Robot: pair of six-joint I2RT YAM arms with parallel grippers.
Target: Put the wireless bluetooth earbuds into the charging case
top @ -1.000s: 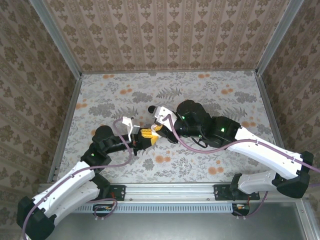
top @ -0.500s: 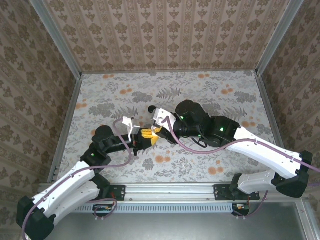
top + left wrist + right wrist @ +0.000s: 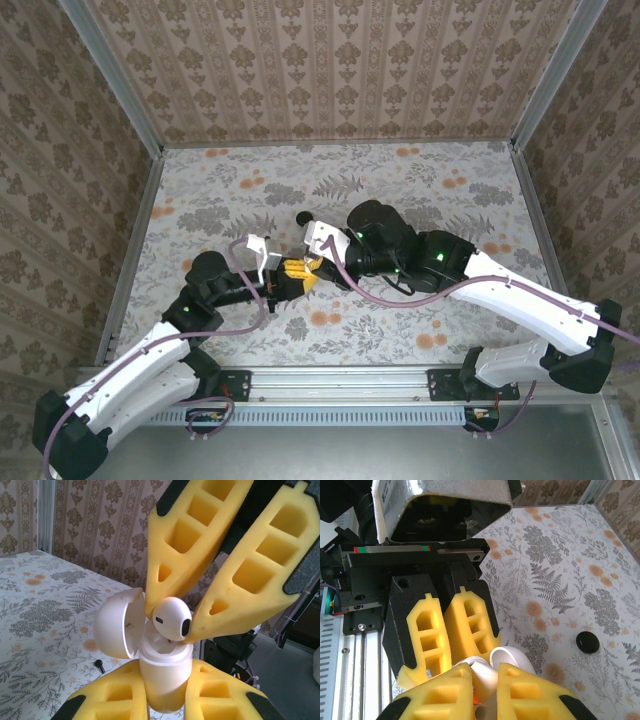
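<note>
From where I stand, the two arms meet just to the 7 o'clock side of the middle of the flowered table. The left gripper has its yellow foam fingers closed around the lower body of the white charging case and holds it upright. The lid is swung open toward 9 o'clock. The right gripper reaches in from 12 to 1 o'clock in the left wrist view. Its two yellow fingertips are pinched on a white earbud with a dark mesh end. The earbud sits right at the case's open mouth and touches the rim, though I cannot tell if it is seated.

From the right wrist, the right gripper shows white plastic between its fingers, with the left gripper's fingers at 11 o'clock of it. A small black object lies on the table at 3 o'clock, well apart; what it is I cannot tell.

I can read no lettering on any of it.

Compared with a second ago, the right arm has barely shifted. The left arm and the case have stayed put.
</note>
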